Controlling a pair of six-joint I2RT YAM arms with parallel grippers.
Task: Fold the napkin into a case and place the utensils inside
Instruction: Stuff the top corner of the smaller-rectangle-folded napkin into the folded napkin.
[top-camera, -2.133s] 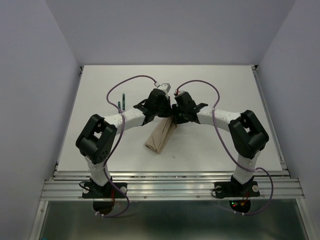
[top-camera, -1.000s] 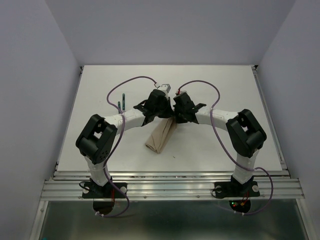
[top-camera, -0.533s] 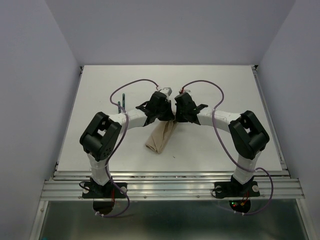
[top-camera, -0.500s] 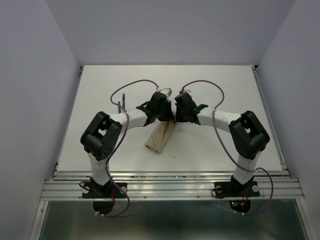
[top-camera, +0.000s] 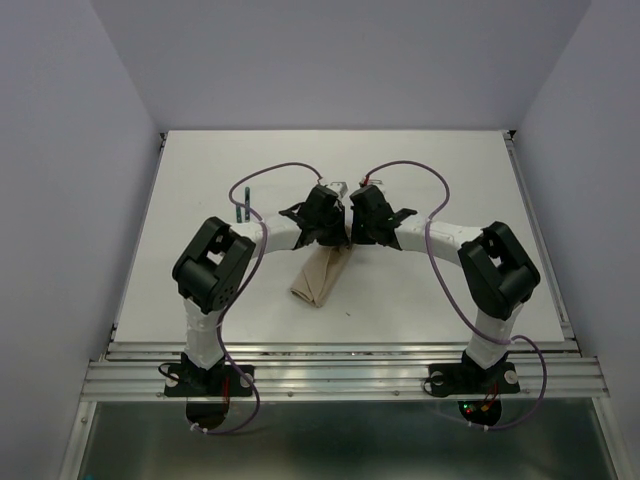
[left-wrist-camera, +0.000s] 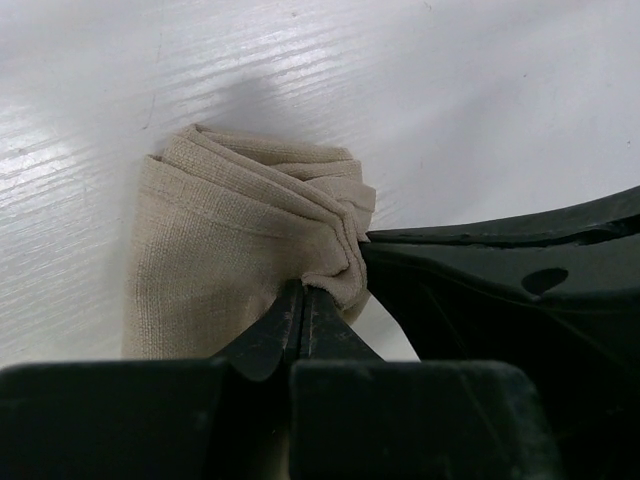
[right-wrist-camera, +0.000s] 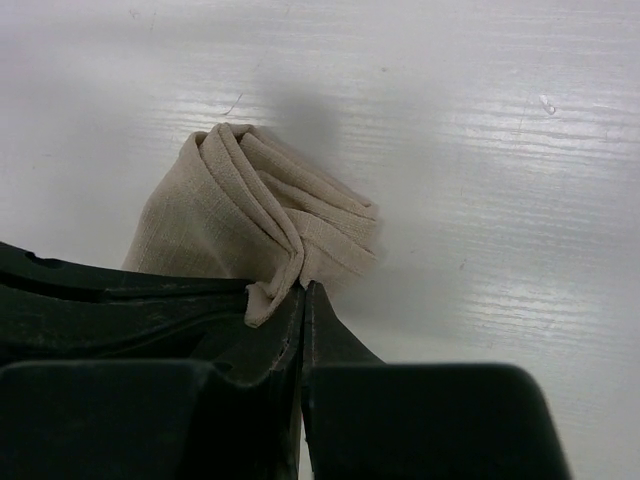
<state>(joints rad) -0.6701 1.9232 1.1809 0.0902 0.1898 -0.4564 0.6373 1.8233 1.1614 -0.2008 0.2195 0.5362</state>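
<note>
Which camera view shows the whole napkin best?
The top external view: the napkin lies as a narrow folded strip, and only its far end is hidden from above. The left wrist view shows just a bunched end pinched in the left hand. The right wrist view shows a bunched end pinched in the right hand.

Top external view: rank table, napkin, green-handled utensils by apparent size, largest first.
1. table: by far the largest, spans most of the view.
2. napkin: folded strip, its far end hidden.
3. utensils: smallest; only thin green handles show, and I cannot tell how many.
</note>
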